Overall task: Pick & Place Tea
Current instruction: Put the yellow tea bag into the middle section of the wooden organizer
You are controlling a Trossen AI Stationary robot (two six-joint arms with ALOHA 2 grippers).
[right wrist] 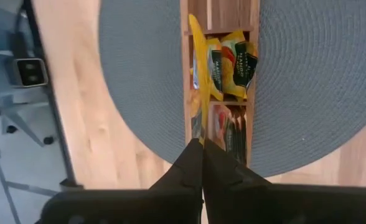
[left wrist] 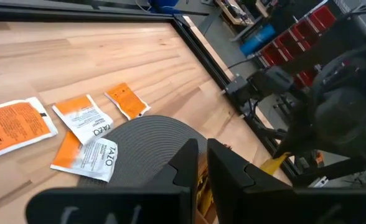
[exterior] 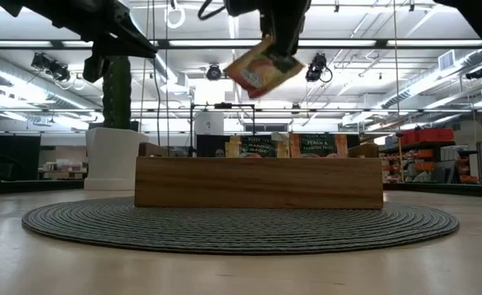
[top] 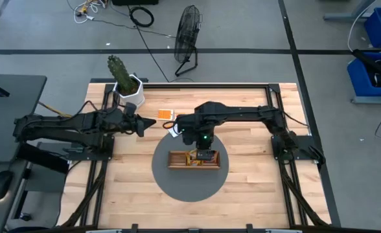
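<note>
The right hand (exterior: 275, 43) hangs over the wooden tray (exterior: 257, 182), its fingers pinched tight on the top edge of an orange-and-yellow tea sachet (exterior: 262, 67). In the low view that sachet dangles clear above the tray, tilted, one corner lowest; its print is too blurred to read. In the right wrist view it shows almost edge-on as a thin yellow strip running straight out from the fingertips, so its face is hidden there, and its long edge lies along the tray's length.

Directly below this hand, yellow sachets with dark panels (right wrist: 233, 65) sit in one compartment, and reddish ones (right wrist: 223, 130) in the next compartment, partly covered by the fingers. From above, the arm hides most of the tray's contents.

The left hand (left wrist: 203, 152) hovers above the worktop (top: 255, 184) beside the round grey mat (top: 189, 186), fingers nearly together with nothing seen between them. Just beyond its fingertips lie four loose sachets, orange and white (left wrist: 83, 134); the outermost is cut off by the frame edge.
</note>
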